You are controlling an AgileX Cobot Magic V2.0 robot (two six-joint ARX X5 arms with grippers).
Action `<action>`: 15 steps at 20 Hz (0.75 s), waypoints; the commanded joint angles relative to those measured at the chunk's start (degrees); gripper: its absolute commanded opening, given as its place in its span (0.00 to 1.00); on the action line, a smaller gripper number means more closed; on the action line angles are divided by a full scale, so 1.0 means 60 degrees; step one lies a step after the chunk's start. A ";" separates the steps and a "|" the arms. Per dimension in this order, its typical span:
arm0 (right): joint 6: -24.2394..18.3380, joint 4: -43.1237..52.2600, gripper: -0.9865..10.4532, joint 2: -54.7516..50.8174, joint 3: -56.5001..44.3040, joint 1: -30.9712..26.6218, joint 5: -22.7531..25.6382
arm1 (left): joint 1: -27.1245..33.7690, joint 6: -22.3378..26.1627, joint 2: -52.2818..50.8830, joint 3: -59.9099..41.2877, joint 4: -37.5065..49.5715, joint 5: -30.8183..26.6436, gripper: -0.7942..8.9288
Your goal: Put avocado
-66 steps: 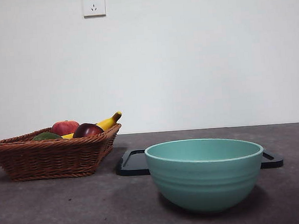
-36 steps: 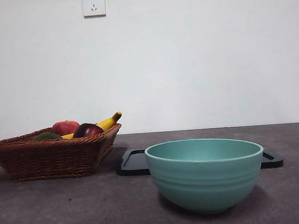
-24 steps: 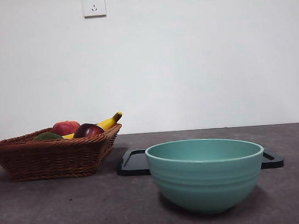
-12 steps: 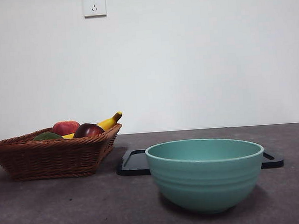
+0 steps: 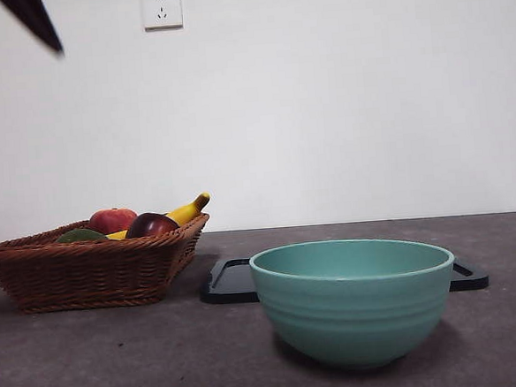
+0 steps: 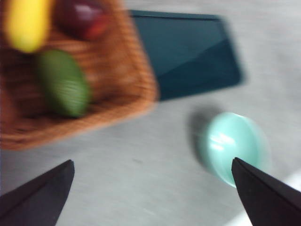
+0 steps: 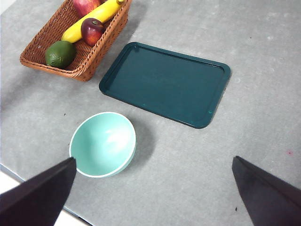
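Note:
The avocado (image 5: 79, 234) is dark green and lies in the near corner of the wicker basket (image 5: 86, 272), next to a banana (image 5: 188, 209), a red apple (image 5: 111, 220) and a dark maroon fruit (image 5: 151, 224). It also shows in the blurred left wrist view as the avocado (image 6: 63, 82), and in the right wrist view as the avocado (image 7: 60, 53). My left gripper (image 6: 150, 188) is open and empty, high over the table near the basket. Its black tips show at the top left corner of the front view. My right gripper (image 7: 150, 188) hangs open and empty, high over the table's near edge.
A teal bowl (image 5: 354, 297) stands empty at the front, right of the basket. Behind it lies a dark green tray (image 7: 164, 84) with nothing on it. The table's near edge (image 7: 28, 188) runs just past the bowl.
Black tips of an arm have come into the top left corner of the front view. The fruit, the basket, the bowl and the tray have not moved.

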 commanded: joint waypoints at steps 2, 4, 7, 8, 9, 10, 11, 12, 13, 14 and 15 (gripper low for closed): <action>-0.0007 0.0113 0.66 0.0044 0.0160 0.0033 -0.0036 | -0.0029 0.0113 0.1341 0.0237 0.0594 -0.0521 0.85; -0.0007 0.0168 0.66 0.0044 0.0160 0.0033 -0.0036 | -0.0033 0.0146 0.2160 0.0466 0.0772 -0.0809 0.85; -0.0007 0.0171 0.66 0.0044 0.0160 0.0033 -0.0036 | -0.0040 0.0197 0.3253 0.1129 0.0834 -0.1158 0.85; -0.0007 0.0171 0.66 0.0044 0.0160 0.0033 -0.0036 | -0.0040 0.0208 0.3639 0.1479 0.0809 -0.1311 0.85; -0.0007 0.0171 0.66 0.0044 0.0160 0.0033 -0.0036 | -0.0055 0.0204 0.3956 0.1800 0.0739 -0.1388 0.85; -0.0007 0.0171 0.66 0.0044 0.0160 0.0033 -0.0036 | -0.0084 0.0178 0.4313 0.2164 0.0616 -0.1457 0.85; -0.0007 0.0171 0.66 0.0044 0.0160 0.0033 -0.0036 | -0.0113 0.0175 0.4626 0.2473 0.0492 -0.1577 0.85; -0.0007 0.0171 0.66 0.0044 0.0160 0.0033 -0.0036 | -0.0175 0.0175 0.4983 0.2769 0.0357 -0.1734 0.85; -0.0007 0.0171 0.66 0.0044 0.0160 0.0033 -0.0036 | -0.0248 0.0175 0.5238 0.2976 0.0237 -0.1851 0.85; -0.0007 0.0171 0.66 0.0044 0.0160 0.0033 -0.0036 | -0.0346 0.0175 0.5555 0.3184 0.0157 -0.1993 0.85; -0.0007 0.0171 0.66 0.0040 0.0160 0.0033 -0.0036 | -0.0423 0.0175 0.5778 0.3308 0.0087 -0.2135 0.85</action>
